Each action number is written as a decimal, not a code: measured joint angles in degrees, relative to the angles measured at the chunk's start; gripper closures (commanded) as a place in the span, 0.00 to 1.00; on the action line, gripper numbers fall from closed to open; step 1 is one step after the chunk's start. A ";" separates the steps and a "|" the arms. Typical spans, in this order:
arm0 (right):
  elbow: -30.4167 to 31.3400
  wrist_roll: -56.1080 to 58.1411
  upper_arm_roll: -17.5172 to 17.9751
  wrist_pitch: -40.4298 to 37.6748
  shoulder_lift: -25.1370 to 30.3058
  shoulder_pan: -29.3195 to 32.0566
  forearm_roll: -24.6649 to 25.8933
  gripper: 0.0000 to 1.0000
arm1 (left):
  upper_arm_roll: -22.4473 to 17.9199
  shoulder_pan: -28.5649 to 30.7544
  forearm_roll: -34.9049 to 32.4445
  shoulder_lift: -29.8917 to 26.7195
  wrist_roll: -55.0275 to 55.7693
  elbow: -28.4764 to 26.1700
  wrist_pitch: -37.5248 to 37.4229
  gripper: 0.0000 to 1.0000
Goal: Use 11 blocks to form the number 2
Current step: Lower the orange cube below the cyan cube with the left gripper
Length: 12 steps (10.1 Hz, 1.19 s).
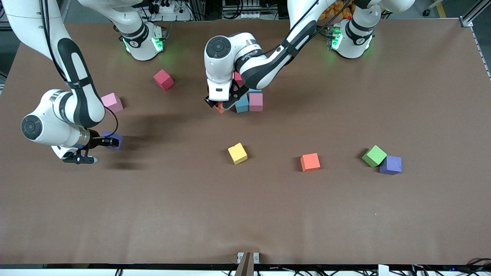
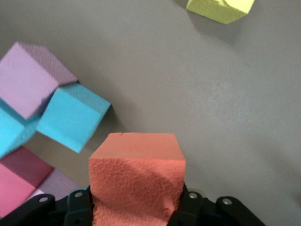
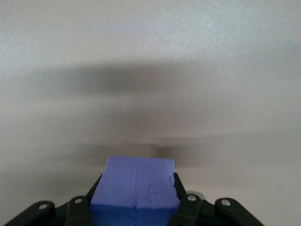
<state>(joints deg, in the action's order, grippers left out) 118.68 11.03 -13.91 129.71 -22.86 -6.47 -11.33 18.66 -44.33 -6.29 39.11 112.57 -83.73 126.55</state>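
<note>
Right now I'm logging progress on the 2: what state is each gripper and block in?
Left gripper: shut on orange block, beside the cluster.
Right gripper: shut on purple block.
Cluster: few blocks, touching, unfinished.
Crimson, pink, yellow, orange: loose, apart.
Green, purple: loose, touching.

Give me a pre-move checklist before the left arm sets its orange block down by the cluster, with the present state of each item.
1. Left gripper shut on the orange block: ok.
2. Held block sits square between the fingers: ok, though the foam is dented where it is squeezed.
3. Bare table beside the light blue block for the placement: ok.
4. Cluster blocks aligned in straight rows: not ok; the light blue block and the pink block sit at skewed angles.
5. Right gripper shut on the purple block, at the right arm's end of the table, away from the cluster: ok.
6. Count of blocks already in the cluster: cannot tell, the left arm covers part.
</note>
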 measured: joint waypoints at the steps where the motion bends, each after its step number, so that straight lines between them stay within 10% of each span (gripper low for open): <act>1: 0.12 0.06 0.03 -0.01 -0.03 -0.02 0.00 1.00 | -0.01 -0.13 0.00 0.04 6.10 -0.01 1.35 1.00; 12: 0.62 1.99 0.12 -0.04 -0.93 -1.53 0.00 1.00 | -3.63 -4.19 -0.10 3.15 41.77 -0.41 5.49 1.00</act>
<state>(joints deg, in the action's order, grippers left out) 119.29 13.02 -13.79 129.68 -23.79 -8.00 -11.33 15.03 -48.52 -6.39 42.26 154.34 -84.14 132.05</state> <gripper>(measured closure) 0.432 0.423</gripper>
